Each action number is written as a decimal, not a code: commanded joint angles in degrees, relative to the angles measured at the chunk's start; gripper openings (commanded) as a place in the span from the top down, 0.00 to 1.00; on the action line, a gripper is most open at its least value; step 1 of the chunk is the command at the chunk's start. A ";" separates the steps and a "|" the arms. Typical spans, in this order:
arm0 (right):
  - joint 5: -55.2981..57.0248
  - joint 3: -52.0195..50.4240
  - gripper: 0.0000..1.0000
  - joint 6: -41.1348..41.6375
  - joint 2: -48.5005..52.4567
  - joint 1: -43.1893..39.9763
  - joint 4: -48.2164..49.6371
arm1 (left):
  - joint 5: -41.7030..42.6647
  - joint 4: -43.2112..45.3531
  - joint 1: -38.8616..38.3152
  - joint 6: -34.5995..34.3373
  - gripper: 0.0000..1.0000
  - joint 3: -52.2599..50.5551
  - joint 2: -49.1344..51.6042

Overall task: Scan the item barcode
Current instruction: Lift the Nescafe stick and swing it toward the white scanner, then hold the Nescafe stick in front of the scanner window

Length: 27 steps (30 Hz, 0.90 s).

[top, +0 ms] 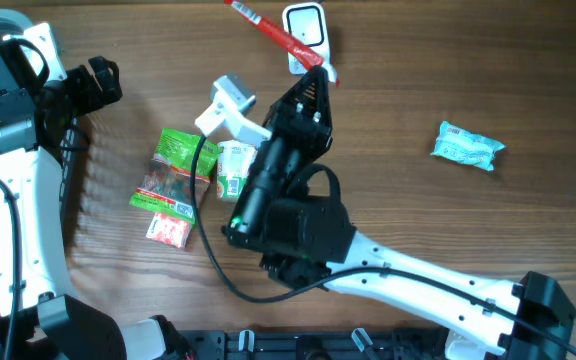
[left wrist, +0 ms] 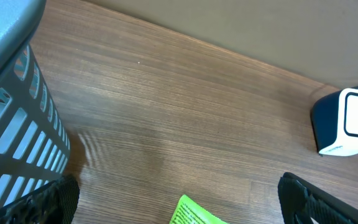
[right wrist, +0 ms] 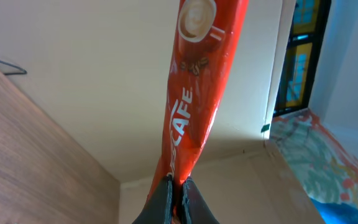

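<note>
My R gripper [top: 318, 76] is pressed shut on the red coffee stick [top: 268, 28]. It pinches the stick at one end only. The rest of the stick pokes out past the fingertips, up and to the left in the top view. In the R wrist cam the gripper [right wrist: 174, 194] sits at the bottom of the pic and the stick [right wrist: 197, 93] goes straight away from it. I can read "CAFE" on it and see a cup drawn near the far end.

The stick is off the desk [top: 418, 80], held up in the air. From the top cam it crosses the lower left corner of the white scanner [top: 305, 30], which stands at the far edge of the desk. I can't tell how high above it the stick is.

My L gripper [top: 96, 82] is far off on the left side, spread wide w/ nothing in it. It is next to the grey basket [top: 68, 150]. In the L wrist cam the fingers [left wrist: 55, 200] are wide apart. The basket [left wrist: 23, 124] is on the left, the scanner [left wrist: 347, 121] on the right, and a bit of green packet [left wrist: 191, 214] is at the bottom.

Other stuff on the desk: the green packet [top: 183, 150], a red snack bag [top: 168, 230], a small carton [top: 233, 168] by the R arm, and a teal packet [top: 468, 148] well apart on the right.
</note>
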 commanded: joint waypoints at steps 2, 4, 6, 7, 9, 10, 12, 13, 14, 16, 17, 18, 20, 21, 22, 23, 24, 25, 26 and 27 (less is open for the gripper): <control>0.13 0.55 0.96 0.72 -0.46 4.09 1.07 | 0.66 0.15 0.26 0.28 0.00 0.68 0.02; 0.13 0.48 0.96 2.47 -0.24 5.46 1.03 | 0.68 0.15 0.26 0.28 0.00 0.68 0.02; 0.13 0.46 0.96 3.78 -0.17 5.46 0.81 | 0.66 0.15 0.26 0.28 0.00 0.68 0.02; 0.13 0.44 0.96 4.09 -0.07 5.46 0.79 | 0.68 0.15 0.26 0.28 0.00 0.68 0.02; 0.13 0.44 0.96 4.28 0.31 5.33 0.57 | 0.66 0.15 0.26 0.28 0.00 0.68 0.02; 0.13 0.44 0.96 5.29 0.46 5.33 -0.66 | 0.66 0.15 0.26 0.28 0.00 0.68 0.02; 0.13 0.44 0.96 5.68 0.74 5.03 -3.21 | 0.68 0.15 0.26 0.28 0.00 0.68 0.02; 0.13 0.44 0.96 5.68 0.74 4.74 -3.30 | 0.66 0.15 0.26 0.28 0.00 0.68 0.02; 0.13 0.44 0.96 5.64 0.79 3.63 -3.48 | 0.66 0.15 0.26 0.28 0.00 0.68 0.02; 0.13 0.44 0.96 5.49 0.79 0.66 -3.45 | 0.66 0.15 0.26 0.28 0.00 0.68 0.02; 0.13 0.44 0.95 5.51 0.79 -1.66 -3.45 | 0.66 0.15 0.26 0.28 0.00 0.68 0.02; 0.13 0.44 0.96 5.51 0.79 -3.23 -3.43 | 0.66 0.15 0.26 0.28 0.00 0.68 0.02; 0.13 0.44 0.96 5.46 0.79 -6.14 -3.45 | 0.68 0.15 0.26 0.28 0.00 0.68 0.02; 0.13 0.44 0.96 5.11 0.79 -7.34 -3.48 | 0.66 0.15 0.26 0.28 0.00 0.68 0.02; 0.13 0.44 0.96 5.07 0.79 -8.61 -3.45 | 0.68 0.15 0.26 0.28 0.00 0.68 0.02; 0.13 0.44 0.96 4.85 0.79 -9.68 -3.45 | 0.66 0.15 0.26 0.28 0.00 0.68 0.02; 0.13 0.44 0.96 4.83 0.79 -10.32 -3.43 | 0.68 0.15 0.26 0.28 0.00 0.68 0.02; 0.13 0.44 0.96 4.90 0.79 -10.91 -3.43 | 0.68 0.15 0.26 0.28 0.00 0.68 0.02; 0.15 0.44 0.96 5.31 0.79 -11.17 -3.43 | 0.66 0.15 0.26 0.28 0.00 0.68 0.02; 0.15 0.44 0.96 5.40 0.79 -11.17 -3.43 | 0.66 0.15 0.26 0.28 0.00 0.68 0.02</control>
